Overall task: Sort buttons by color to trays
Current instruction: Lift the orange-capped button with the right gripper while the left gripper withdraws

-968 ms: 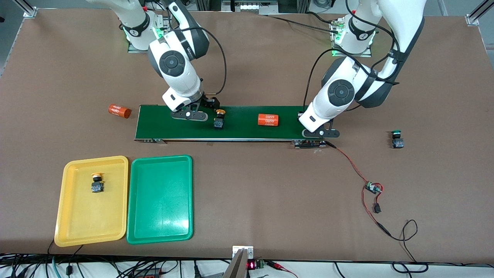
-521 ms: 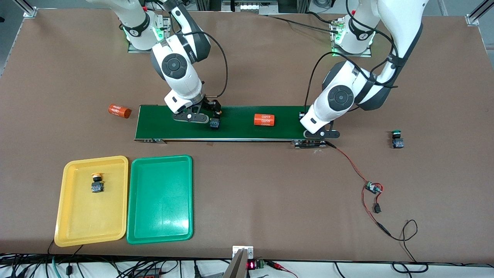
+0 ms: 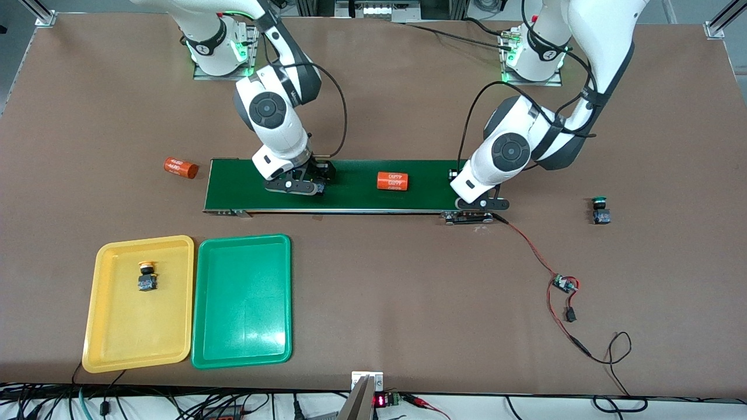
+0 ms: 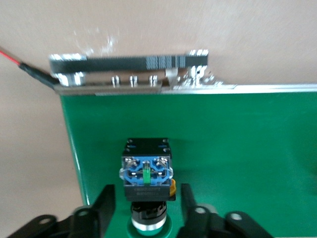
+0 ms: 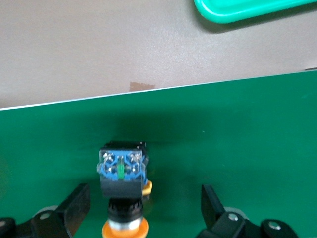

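Here, orange cylinder [image 3: 392,181] printed "4680", on conveyor belt [image 3: 350,201]

One yellow-capped button [image 3: 147,279] lies in the yellow tray [image 3: 105,338]; the green tray [image 3: 245,344] beside it holds none
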Tool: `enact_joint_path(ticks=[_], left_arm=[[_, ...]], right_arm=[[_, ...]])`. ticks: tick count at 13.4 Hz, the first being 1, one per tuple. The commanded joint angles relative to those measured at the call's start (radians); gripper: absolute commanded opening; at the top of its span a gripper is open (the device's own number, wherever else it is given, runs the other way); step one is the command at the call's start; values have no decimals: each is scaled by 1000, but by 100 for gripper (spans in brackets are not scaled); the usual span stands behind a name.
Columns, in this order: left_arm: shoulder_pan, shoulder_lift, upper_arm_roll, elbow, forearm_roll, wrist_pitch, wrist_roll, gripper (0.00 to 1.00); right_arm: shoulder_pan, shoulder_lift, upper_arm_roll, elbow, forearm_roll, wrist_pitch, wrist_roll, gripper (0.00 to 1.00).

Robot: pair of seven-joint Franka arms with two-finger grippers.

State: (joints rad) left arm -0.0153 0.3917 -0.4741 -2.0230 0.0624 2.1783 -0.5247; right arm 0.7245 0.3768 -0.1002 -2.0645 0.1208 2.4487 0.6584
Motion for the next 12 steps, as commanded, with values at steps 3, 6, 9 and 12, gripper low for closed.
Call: enact_joint_path(ticks=[3,6,9,12], left_arm=[[58,-106,80,13,-19,-58,23,100],[216,-85,86,9,-9,-71,28,100],[363,-25,89,32,41,-60,31,100],[487,35,86,85,240,-23,126,100]], right_arm=[[-8,30,0,21,-21,13,10,74],[-19,14,-13,36,-23,1,-5,32],[-33,10,-27,72,-23,-59,-49,9],[-72,7,-53,134,-23,-126,-117,6]])
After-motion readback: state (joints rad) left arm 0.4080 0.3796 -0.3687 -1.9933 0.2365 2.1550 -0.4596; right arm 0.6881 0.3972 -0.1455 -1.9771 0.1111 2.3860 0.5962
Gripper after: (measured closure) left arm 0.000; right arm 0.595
